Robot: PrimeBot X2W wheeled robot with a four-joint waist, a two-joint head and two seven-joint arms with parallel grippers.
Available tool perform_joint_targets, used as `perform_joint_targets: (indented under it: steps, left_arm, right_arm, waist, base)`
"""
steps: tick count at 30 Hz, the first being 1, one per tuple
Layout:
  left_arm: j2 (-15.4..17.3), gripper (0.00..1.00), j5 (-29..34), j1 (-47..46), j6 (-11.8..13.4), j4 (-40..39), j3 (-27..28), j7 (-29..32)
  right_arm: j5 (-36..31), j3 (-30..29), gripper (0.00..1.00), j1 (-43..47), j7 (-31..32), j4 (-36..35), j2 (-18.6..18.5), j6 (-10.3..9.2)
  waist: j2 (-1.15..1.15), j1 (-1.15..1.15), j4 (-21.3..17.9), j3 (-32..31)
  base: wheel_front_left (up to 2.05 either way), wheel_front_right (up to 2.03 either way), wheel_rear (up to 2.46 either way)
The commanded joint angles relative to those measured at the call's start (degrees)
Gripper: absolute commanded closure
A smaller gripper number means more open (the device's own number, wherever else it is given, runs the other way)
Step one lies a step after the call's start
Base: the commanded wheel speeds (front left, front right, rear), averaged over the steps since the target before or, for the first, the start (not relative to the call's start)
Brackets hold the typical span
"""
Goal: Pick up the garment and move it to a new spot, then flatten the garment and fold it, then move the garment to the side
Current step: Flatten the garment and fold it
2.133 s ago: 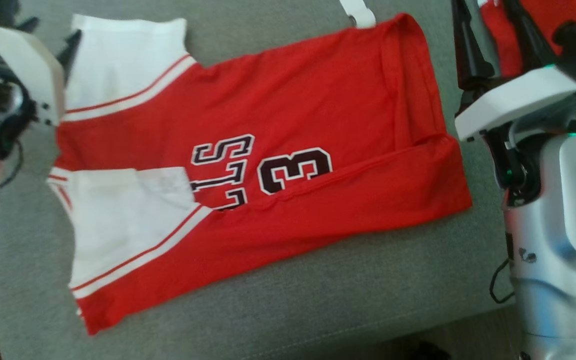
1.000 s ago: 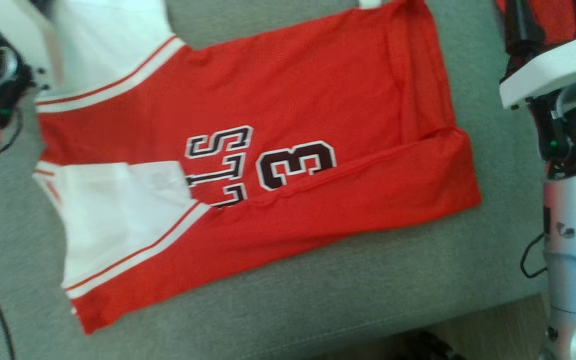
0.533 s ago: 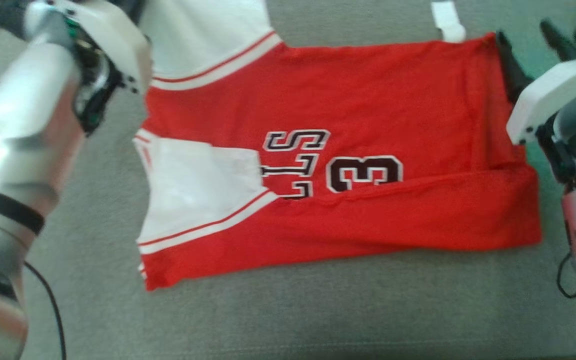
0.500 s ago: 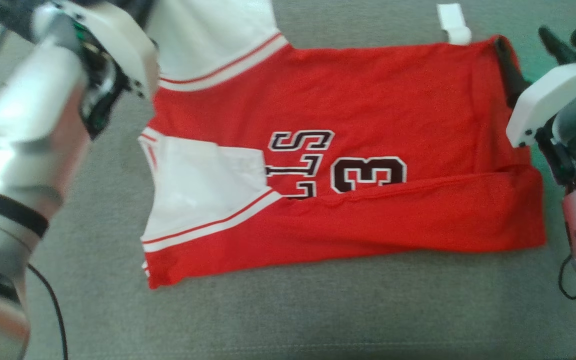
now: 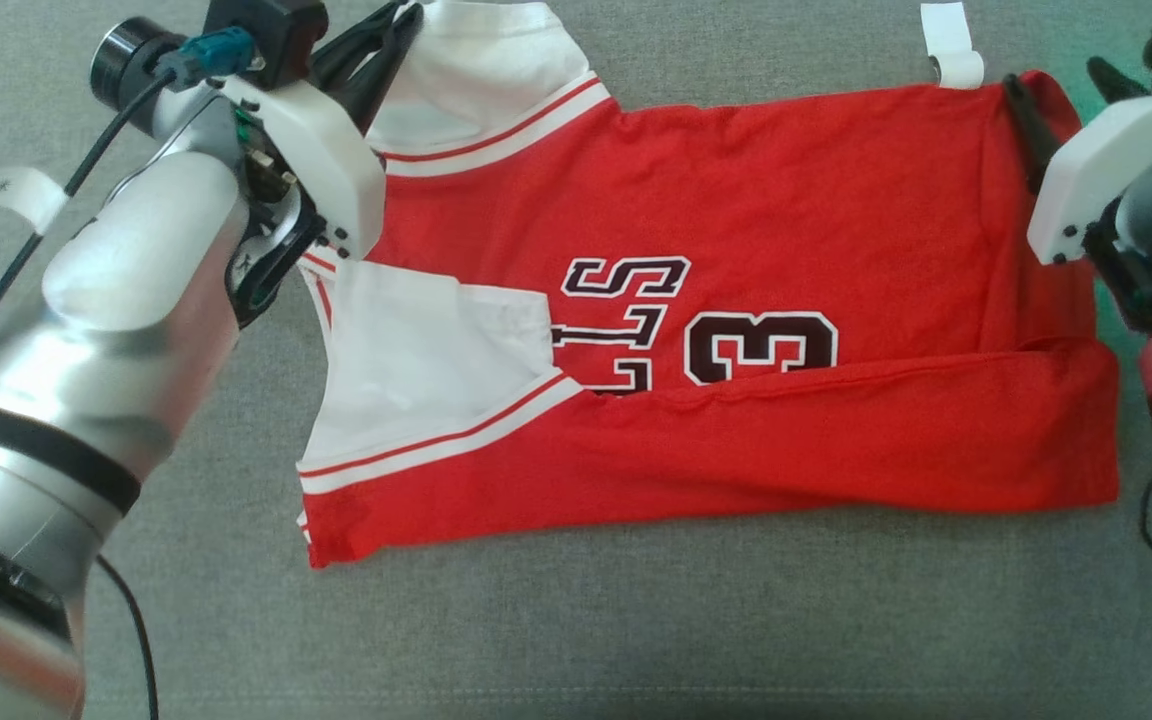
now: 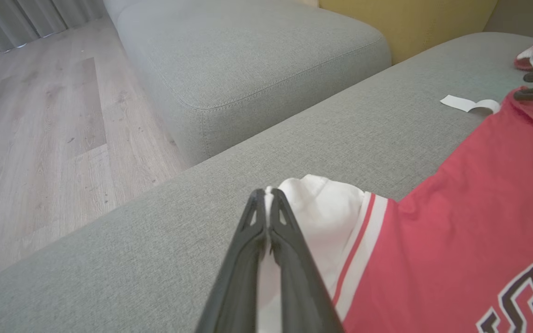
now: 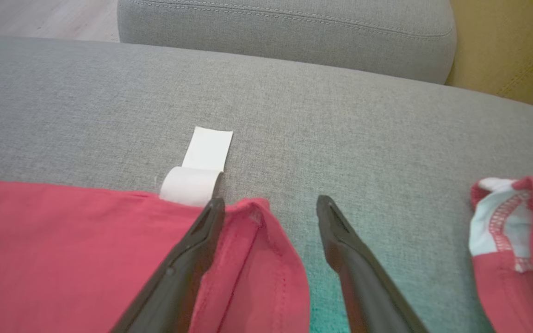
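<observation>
Head view, left gripper (image 6: pixel 267 192) pinching garment (image 5: pixel 786 200) sleeve, right gripper (image 7: pixel 270 200) (jaws apart) astride hem

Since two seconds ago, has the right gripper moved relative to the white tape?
Yes. The right gripper came left toward the white tape; its open jaws now straddle the corner of the jersey.

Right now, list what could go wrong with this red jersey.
1. The left tool pinches the white shoulder of the red and white jersey at its very edge; it may slip out.
2. The right tool stands open astride the red hem corner; lifting now would probably drag the jersey askew.
3. The curled white paper strip lies against that corner and could get pinched too.
</observation>
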Motion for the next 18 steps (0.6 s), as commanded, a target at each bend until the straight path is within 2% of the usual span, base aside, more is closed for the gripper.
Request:
perform_joint_targets:
  steps: [1,12,13,14,18]
  left_arm:
    - [2.1,1.0,0.2,-3.1,0.3,-1.2,1.4,-0.1]
    - [1.9,1.0,0.0,-3.2,0.5,-1.4,0.7,0.1]
    - [1.9,1.0,0.0,-3.2,0.5,-1.3,0.7,0.1]
    - [1.8,1.0,0.0,-3.1,0.5,-1.2,0.6,0.1]
    - [1.7,1.0,-0.2,-3.1,0.6,-0.6,0.5,-0.2]
  right_arm:
    - [0.2,0.8,0.0,-1.5,-0.5,-1.2,-0.1,0.39]
    - [3.6,3.4,0.0,-4.8,-1.2,5.8,0.7,0.39]
    - [3.8,3.5,0.25,-5.0,-1.1,6.5,0.5,0.39]
    - [4.0,3.5,0.99,-5.3,-1.3,7.0,0.3,0.39]
    - [4.6,2.9,1.0,-6.5,-2.6,8.8,-0.1,0.39]
  waist:
    - [0.0,0.0,0.0,0.0]
    - [0.0,0.0,0.2,0.2]
    - [0.0,0.0,0.2,0.2]
    - [0.0,0.0,0.2,0.1]
    - [0.0,0.0,0.2,-0.1]
  base:
    - [0.0,0.0,0.0]
    - [0.0,0.0,0.0]
    - [0.0,0.0,0.0]
    - [0.0,0.0,0.0]
    - [0.0,0.0,0.0]
